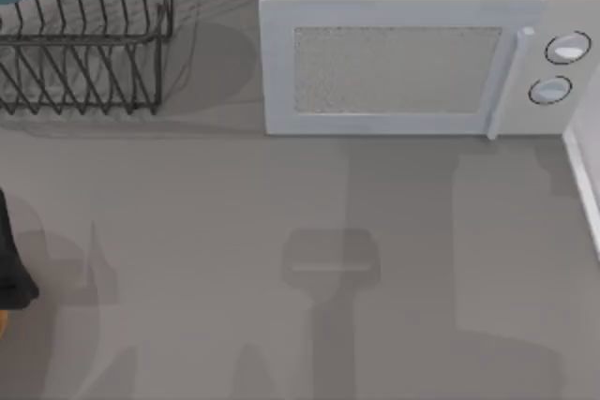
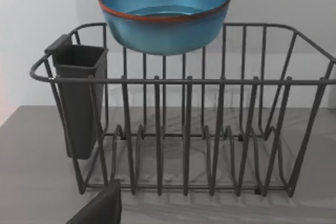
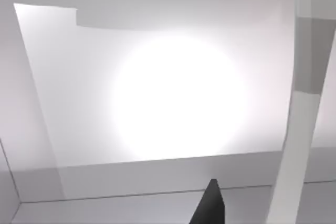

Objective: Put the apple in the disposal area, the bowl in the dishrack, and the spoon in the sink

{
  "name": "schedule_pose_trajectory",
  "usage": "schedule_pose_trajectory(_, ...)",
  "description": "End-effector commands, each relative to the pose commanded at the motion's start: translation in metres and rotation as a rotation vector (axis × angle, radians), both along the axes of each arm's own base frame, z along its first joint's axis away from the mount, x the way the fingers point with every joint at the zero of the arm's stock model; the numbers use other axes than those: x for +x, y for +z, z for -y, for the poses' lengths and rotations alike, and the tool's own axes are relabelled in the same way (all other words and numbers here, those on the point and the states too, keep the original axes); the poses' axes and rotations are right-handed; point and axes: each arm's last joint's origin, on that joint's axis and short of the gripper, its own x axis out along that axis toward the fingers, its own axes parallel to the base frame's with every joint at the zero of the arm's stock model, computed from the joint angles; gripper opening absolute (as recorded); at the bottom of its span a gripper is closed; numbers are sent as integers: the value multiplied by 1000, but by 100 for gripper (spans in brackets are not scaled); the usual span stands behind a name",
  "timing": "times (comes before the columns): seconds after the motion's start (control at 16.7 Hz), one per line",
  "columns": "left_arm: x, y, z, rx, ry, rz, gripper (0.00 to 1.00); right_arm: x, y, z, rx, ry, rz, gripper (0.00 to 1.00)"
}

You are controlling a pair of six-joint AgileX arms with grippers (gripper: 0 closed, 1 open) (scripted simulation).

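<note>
One bowl (image 2: pixel 164 14) atop dishrack (image 2: pixel 184 129), microwave (image 1: pixel 412 63) beside

Teal bowl (image 2: pixel 164 17) upright atop black dishrack (image 2: pixel 184 129)

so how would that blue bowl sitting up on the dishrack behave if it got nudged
The bowl is probably prone to tip or slide: it sits on top of the dishrack bars, not down among the tines. Its glazed surface looks smooth, so likely slippery against thin wire. It looks like ceramic, so it could well chip or break if it fell.
</note>
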Motion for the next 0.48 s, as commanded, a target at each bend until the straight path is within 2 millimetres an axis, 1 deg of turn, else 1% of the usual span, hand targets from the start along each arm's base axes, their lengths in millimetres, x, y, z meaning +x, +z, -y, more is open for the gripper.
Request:
schedule_pose_trajectory(0.24,0,0,0,0,0,0,100,11,-12,-18,0,-12,7,0)
schedule_pose_trajectory(0.48,0,0,0,0,0,0,100,12,-12,-21,-1,-16,11,0)
